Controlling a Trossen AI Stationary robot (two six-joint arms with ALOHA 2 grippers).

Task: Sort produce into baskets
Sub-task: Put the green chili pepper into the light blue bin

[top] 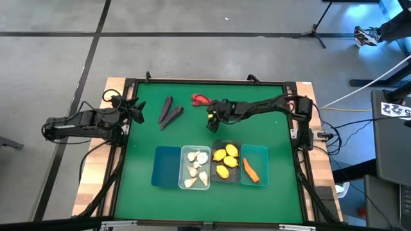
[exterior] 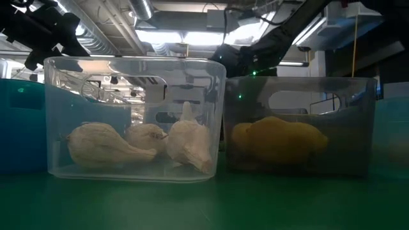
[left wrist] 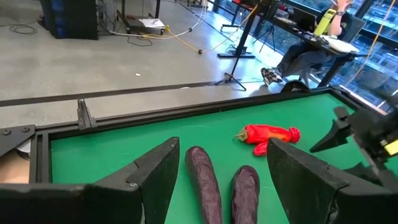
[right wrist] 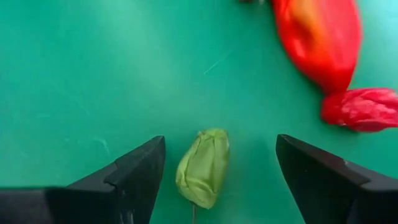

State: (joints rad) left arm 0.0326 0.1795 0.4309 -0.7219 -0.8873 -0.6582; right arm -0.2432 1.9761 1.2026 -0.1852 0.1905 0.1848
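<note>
Right wrist view: right pincer (right wrist: 219,142) spread wide, gripping nothing, pointed down at the green desk (right wrist: 81,68). Straddled a small green lump (right wrist: 203,167) lying between the two fingers, apparently clear of both. Looked crumpled and soft, likely cloth or foam, so probably very light and easily squashed. Best pinched across its narrow middle with a gentle close.

Just beyond lay a red pepper (right wrist: 317,43) with a puckered red end, also soft-looking, not slippery and not fragile. Judged easiest to grip across the fat body rather than the thin tail.

Farther out, seen from above: left pincer (top: 136,110) waited at the left edge of the desk, likewise spread wide and empty. Faced two dark purple pieces (top: 170,112) lying side by side near it. Appeared long, matt and light; best taken across the middle, one at a time.

Along the near edge stood four baskets in a touching row:
- blue basket (top: 159,168), nothing visible inside
- clear basket (top: 195,148), held garlic (top: 196,170)
- dark grey basket (top: 226,142), held lemons (top: 225,160)
- teal basket (top: 258,149), held a carrot (top: 250,171)
</note>
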